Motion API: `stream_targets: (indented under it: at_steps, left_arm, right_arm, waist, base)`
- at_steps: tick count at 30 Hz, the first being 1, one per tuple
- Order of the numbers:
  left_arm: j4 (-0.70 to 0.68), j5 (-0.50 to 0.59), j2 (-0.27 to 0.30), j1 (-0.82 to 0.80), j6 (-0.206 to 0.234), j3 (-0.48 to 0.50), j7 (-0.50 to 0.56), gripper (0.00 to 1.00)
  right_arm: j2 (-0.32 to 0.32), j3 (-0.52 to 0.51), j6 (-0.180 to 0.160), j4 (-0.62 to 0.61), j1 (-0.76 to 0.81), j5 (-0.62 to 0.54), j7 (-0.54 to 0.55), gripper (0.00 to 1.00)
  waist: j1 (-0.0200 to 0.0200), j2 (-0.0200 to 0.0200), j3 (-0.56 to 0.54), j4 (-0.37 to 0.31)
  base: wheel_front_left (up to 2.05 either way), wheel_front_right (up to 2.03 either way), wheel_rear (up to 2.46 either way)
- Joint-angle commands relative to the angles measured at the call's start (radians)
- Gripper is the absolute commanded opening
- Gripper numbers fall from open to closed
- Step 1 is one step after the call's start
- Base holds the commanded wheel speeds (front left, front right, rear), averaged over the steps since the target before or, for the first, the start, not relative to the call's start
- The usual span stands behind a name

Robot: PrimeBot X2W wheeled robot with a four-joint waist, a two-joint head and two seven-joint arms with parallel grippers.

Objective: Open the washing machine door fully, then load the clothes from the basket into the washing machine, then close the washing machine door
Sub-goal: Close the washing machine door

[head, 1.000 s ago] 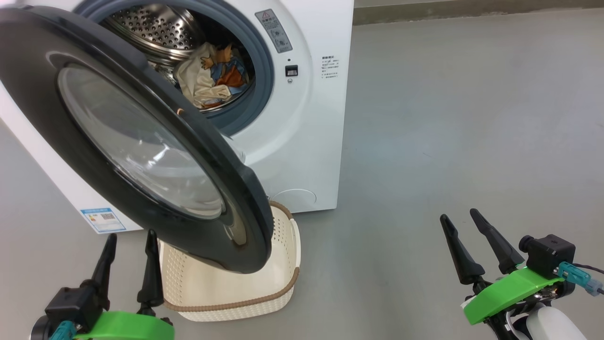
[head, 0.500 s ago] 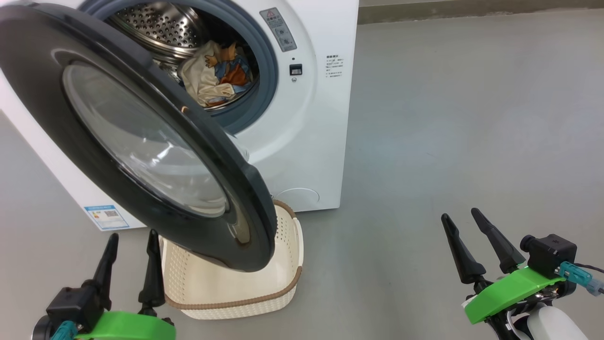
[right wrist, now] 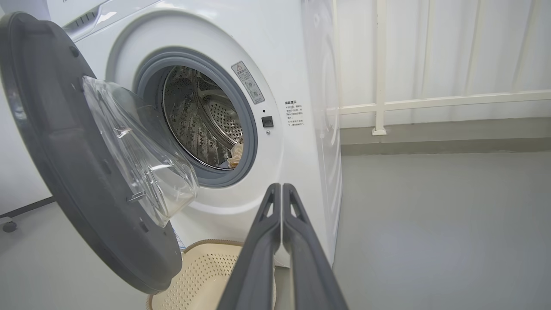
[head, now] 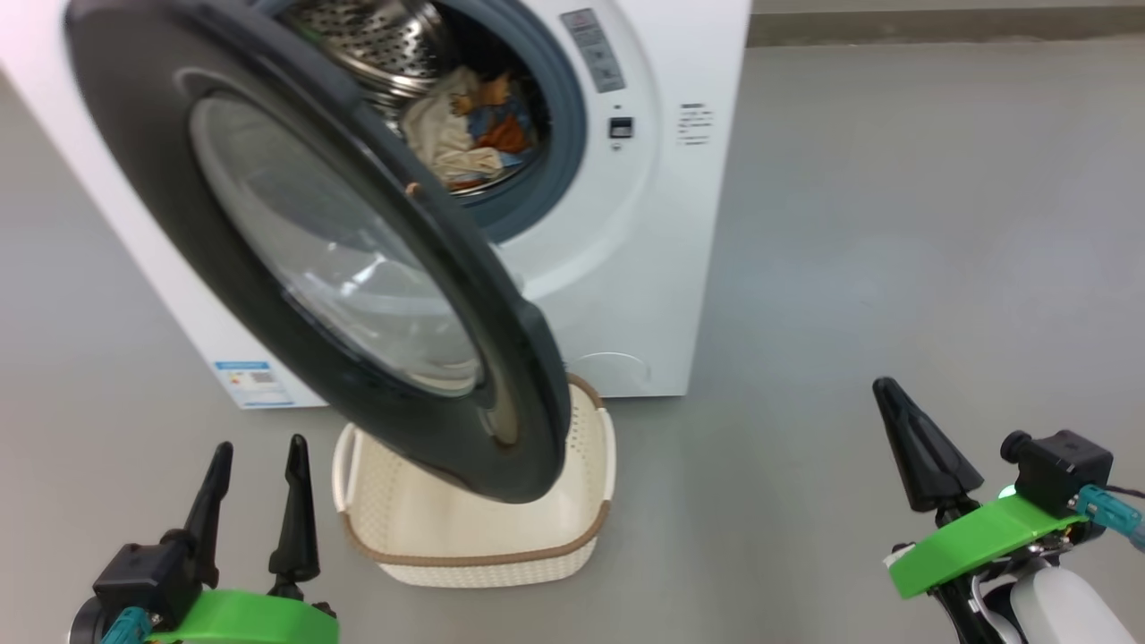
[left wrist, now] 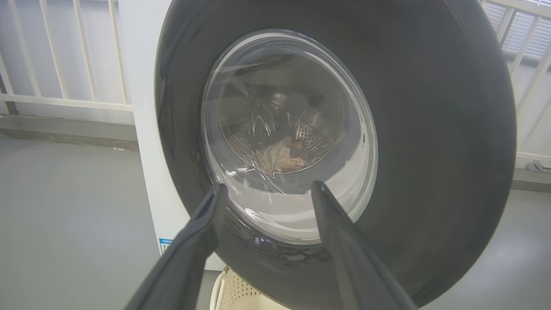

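Black-gloss washing machine door [head: 340,259]: swung out from the washing machine [head: 644,268], its lower edge hanging over the basket [head: 483,565].
Cream-and-blue clothes [head: 465,134]: lying inside the steel drum [head: 376,36]; the visible part of the basket holds no garment.
Stage, as judged: loading appears complete; closing the door is outstanding.
Fingers, left gripper [head: 259,444]: spread wide and empty, low beside the basket, facing the door glass [left wrist: 284,129].
Fingers, right gripper [head: 887,386]: pressed together on nothing, well apart from the machine, over bare floor [head: 894,224].
Risk 1: a push placed on the bulging glass could slip off the curve and leave the door ajar.
Risk 2: fabric near the grey gasket [head: 562,165] could be pinched on closing; how close it lies cannot be told.
Change from earlier frame: the right fingers stood apart then and are together now. The head camera has turned, so the machine sits further right in view; door, basket and clothes keep their relations.
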Motion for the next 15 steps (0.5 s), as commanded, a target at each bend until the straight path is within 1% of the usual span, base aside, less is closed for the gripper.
stream_targets:
  at_steps: [1,8,15]
  left_arm:
    - [-0.021,-0.009,0.009,-0.018,0.002,0.030,-0.006,1.00]
    - [-0.021,-0.021,0.009,-0.015,0.004,0.020,-0.006,1.00]
    - [-0.020,-0.032,0.009,-0.007,0.007,0.014,-0.006,1.00]
  right_arm:
    - [-0.005,0.016,0.001,-0.040,-0.028,-0.009,-0.008,0.00]
    - [0.007,0.037,0.001,-0.100,-0.080,-0.006,-0.008,0.00]
    - [0.035,0.057,0.001,-0.152,-0.126,0.009,-0.008,0.00]
  waist:
    - [0.0001,-0.0001,-0.003,0.034]
    - [0.0001,-0.0001,-0.011,0.120]
    - [0.0001,-0.0001,-0.023,0.219]
  base:
    - [0.00,0.00,0.00]
    - [0.00,0.00,0.00]
    - [0.00,0.00,0.00]
